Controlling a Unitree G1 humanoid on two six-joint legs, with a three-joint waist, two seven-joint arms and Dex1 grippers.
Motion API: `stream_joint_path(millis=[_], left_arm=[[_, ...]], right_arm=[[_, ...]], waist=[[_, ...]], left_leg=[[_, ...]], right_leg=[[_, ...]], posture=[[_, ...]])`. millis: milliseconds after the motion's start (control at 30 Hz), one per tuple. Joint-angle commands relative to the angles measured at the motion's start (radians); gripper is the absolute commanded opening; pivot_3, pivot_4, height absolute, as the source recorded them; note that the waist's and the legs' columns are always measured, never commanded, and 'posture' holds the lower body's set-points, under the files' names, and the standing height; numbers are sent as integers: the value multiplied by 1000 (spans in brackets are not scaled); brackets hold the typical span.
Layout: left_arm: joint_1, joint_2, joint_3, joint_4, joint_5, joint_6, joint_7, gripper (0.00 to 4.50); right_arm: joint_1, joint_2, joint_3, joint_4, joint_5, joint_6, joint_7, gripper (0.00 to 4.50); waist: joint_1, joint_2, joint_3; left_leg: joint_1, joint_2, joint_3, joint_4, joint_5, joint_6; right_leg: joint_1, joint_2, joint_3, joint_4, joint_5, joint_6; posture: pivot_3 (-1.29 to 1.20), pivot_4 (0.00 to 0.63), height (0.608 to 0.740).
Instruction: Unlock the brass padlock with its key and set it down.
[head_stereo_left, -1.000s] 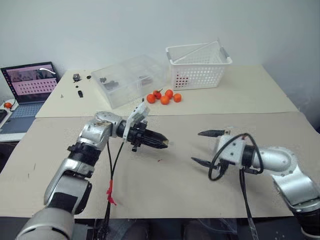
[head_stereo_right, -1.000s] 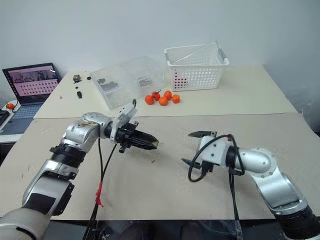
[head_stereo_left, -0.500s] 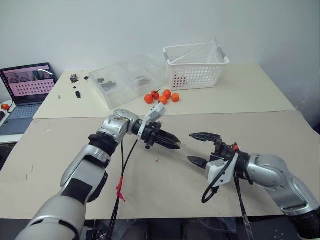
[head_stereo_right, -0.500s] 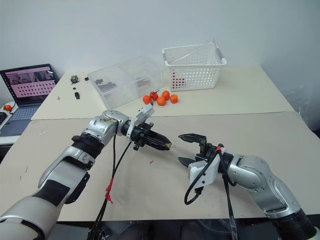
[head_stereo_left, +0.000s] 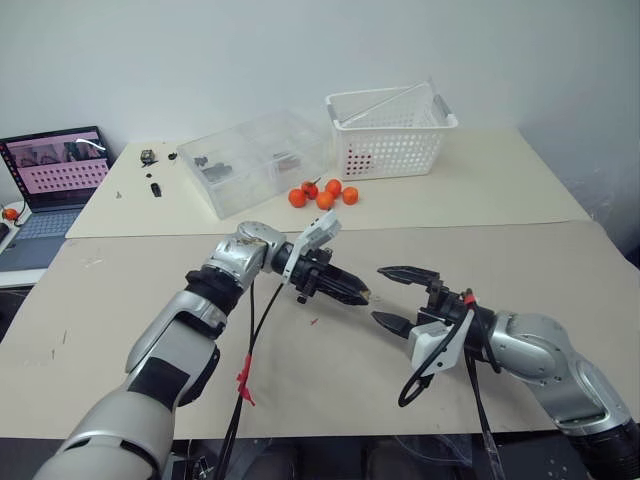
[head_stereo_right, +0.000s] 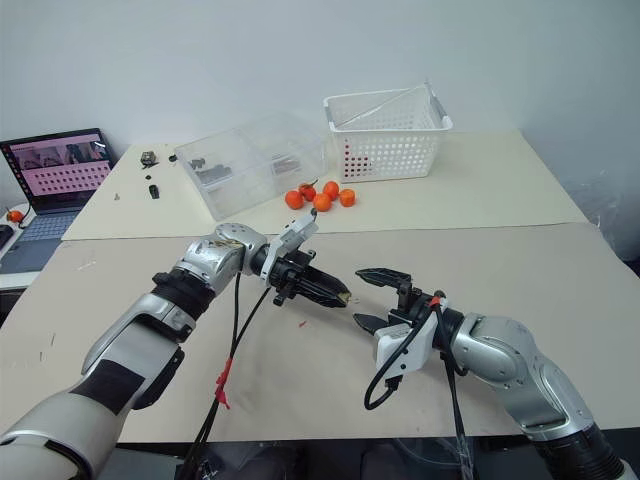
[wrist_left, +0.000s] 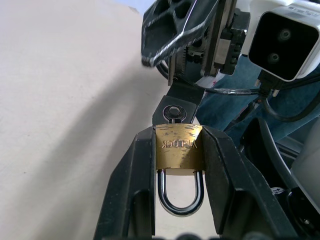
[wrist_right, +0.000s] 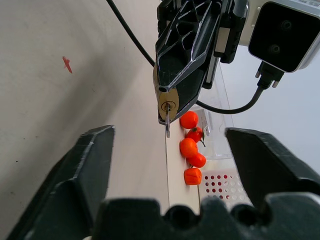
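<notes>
**Padlock presented, right gripper lining up on the key**

The left gripper (head_stereo_left: 355, 295) holds the brass padlock (wrist_left: 178, 147) above the table (head_stereo_left: 330, 370), its two fingers (wrist_left: 131, 190) clamped narrow on the body's flat sides, the silver shackle (wrist_left: 180, 197) hanging back between them and apparently still seated. The key (wrist_right: 167, 122) sits in the keyway at the padlock's outer end, its bow sticking out toward the right gripper (head_stereo_left: 395, 295).

Since a second ago the left arm has carried the padlock toward the table's middle. The right gripper has rolled at the wrist, so its jaws now stand one above the other; they are still wide and empty, though a little narrower than half a second ago (closing appears to have begun). The two grippers now point at each other, close but apart.

Reading: approach finished, the key not yet gripped. Next comes pinching the small bow and turning it. Oranges (head_stereo_left: 322, 192), clear box (head_stereo_left: 255, 160), white basket (head_stereo_left: 392, 130) and laptop (head_stereo_left: 62, 165) sit well clear.
</notes>
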Motion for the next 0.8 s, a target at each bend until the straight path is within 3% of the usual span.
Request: stream_joint_path(millis=[33,167,800], left_arm=[[-39,11,-1,-36,-24,-12,-9,821],[-43,11,-5,-39,-31,-9,-9,821],[-55,2,-9,-25,-42,-22,-9,821]], right_arm=[[-5,0,-36,-32,18,-9,-8,2751],[-1,2,-42,-39,23,-4,-7,1327],[30,2,-60,-95,55,29,16,1327]], waist=[[0,0,0],[1,0,0],[0,0,-1]], left_leg=[[0,0,0,0,0,0],[0,0,0,0,0,0],[0,0,2,1,0,0]], right_leg=[[0,0,0,0,0,0],[0,0,0,0,0,0],[0,0,0,1,0,0]], posture=[[0,150,740],[0,150,740],[0,150,740]])
